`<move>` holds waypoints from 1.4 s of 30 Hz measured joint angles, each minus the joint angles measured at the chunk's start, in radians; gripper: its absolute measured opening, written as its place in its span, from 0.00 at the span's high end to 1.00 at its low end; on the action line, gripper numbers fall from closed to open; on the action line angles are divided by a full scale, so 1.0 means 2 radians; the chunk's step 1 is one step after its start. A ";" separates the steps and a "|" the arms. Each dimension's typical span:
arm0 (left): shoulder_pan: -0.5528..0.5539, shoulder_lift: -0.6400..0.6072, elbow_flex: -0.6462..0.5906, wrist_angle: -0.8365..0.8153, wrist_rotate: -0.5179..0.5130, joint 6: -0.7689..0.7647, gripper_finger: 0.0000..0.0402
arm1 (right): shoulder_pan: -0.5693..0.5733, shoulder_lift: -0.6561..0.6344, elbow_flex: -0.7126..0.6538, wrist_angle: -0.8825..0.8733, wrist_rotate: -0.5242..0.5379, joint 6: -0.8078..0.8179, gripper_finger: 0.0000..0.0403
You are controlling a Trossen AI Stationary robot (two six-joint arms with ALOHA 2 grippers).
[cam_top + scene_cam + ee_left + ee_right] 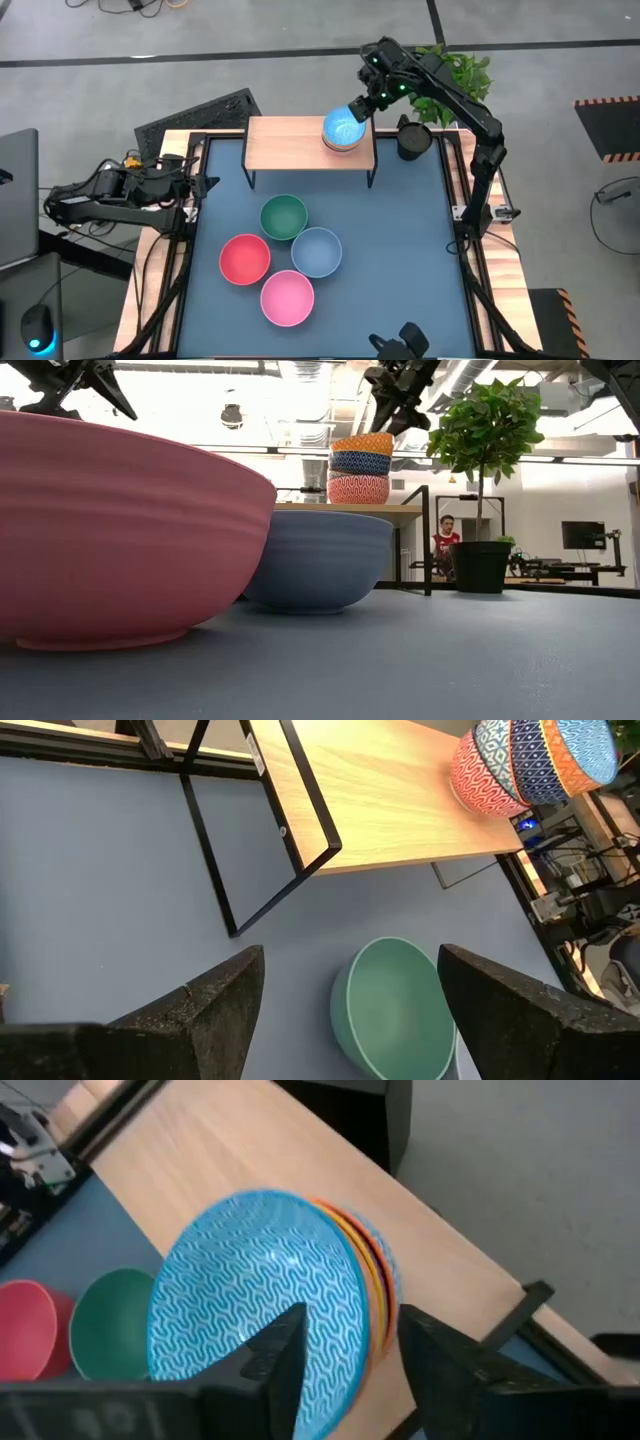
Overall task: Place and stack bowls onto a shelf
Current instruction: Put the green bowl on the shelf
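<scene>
Several small patterned bowls sit nested in one stack on the light-wood shelf, near its right end. The bright blue bowl is on top. My right gripper hovers open over the stack's far right side, its fingers astride the top bowl's rim. In the low view it sits just above the stack. The green, grey-blue, red and pink bowls stand on the table. My left gripper waits open at the table's left edge. My right gripper comes from above and the far right, with one finger over the inside of the bright blue bowl and the other outside its rim. I cannot tell whether either finger touches the rim. The bowl rests nested on the stack.
A black pot stands right of the shelf, with a plant in it. The shelf's left half is bare wood. The green bowl lies ahead of my left gripper. A person sits in the room beyond.
</scene>
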 joint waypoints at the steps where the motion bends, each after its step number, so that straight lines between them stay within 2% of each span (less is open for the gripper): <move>1: 0.000 0.000 0.000 0.001 0.000 0.000 0.29 | 0.000 0.000 0.000 0.006 0.000 0.005 0.52; 5: 0.000 0.000 0.000 0.024 0.009 -0.007 0.29 | -0.001 -0.006 0.008 0.010 0.000 0.023 0.48; 10: 0.000 0.025 0.001 0.109 0.072 0.078 0.29 | 0.001 -0.028 0.057 0.018 -0.010 0.021 0.51; 13: 0.000 0.076 0.001 0.130 0.105 0.100 0.29 | 0.007 -0.056 0.048 0.036 -0.011 0.024 0.52; 21: 0.013 0.273 0.000 0.122 0.174 0.110 0.29 | 0.022 -0.101 0.048 0.034 -0.010 0.026 0.54; 26: 0.019 0.336 0.007 0.122 0.216 0.104 0.29 | 0.056 -0.100 0.047 0.003 -0.009 0.038 0.54; 30: 0.009 0.324 0.038 0.117 0.214 0.104 0.29 | 0.122 -0.062 0.046 -0.040 0.007 0.039 0.54; 35: -0.001 0.269 0.088 0.105 0.169 0.089 0.29 | 0.210 0.020 0.042 -0.042 0.014 0.039 0.54; 39: -0.004 0.226 0.107 0.102 0.132 0.079 0.29 | 0.249 0.088 0.042 -0.022 0.014 0.028 0.54; 42: -0.004 0.196 0.110 0.093 0.126 0.074 0.29 | 0.261 0.137 0.042 -0.004 0.014 0.024 0.54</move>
